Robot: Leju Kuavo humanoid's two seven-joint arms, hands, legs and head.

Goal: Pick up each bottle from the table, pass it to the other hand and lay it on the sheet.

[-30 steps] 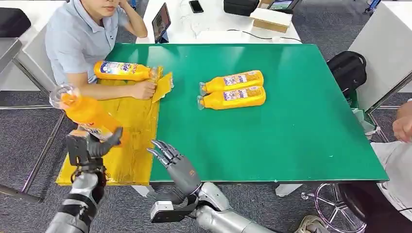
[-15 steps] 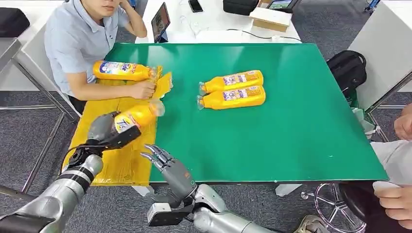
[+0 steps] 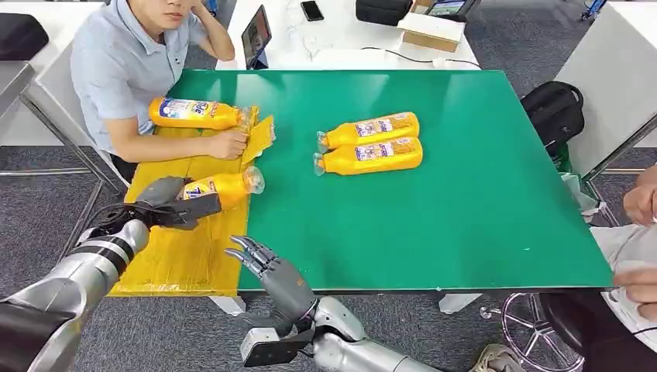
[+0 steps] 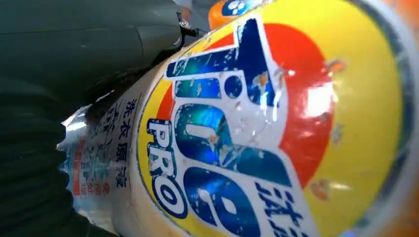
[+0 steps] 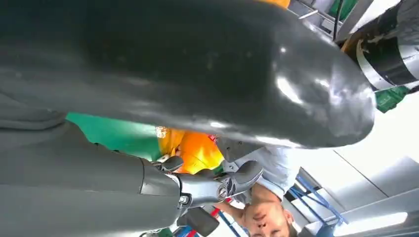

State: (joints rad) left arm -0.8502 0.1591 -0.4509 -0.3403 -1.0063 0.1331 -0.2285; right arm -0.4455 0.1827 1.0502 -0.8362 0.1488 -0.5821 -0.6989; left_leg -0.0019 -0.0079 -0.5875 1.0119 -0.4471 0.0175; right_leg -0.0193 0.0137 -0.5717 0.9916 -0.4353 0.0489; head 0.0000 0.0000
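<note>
The bottle (image 3: 219,187) lies on its side over the yellow sheet (image 3: 197,248), grasped by the left hand (image 3: 169,203), whose fingers hide its base; whether it rests on the sheet is unclear. The right hand (image 3: 273,271) hovers empty, fingers spread, at the table (image 3: 465,217) edge. Two more bottles (image 3: 370,144) lie mid-table; a person's hand (image 3: 229,143) touches the sheet.

so the left hand (image 3: 166,203) swung its bottle (image 3: 221,187) from raised up off the table edge, cap skyward, down over the yellow sheet (image 3: 194,256); it's lying near flat now, cap toward the green table (image 3: 465,194); right hand (image 3: 273,271) barely moved
</note>
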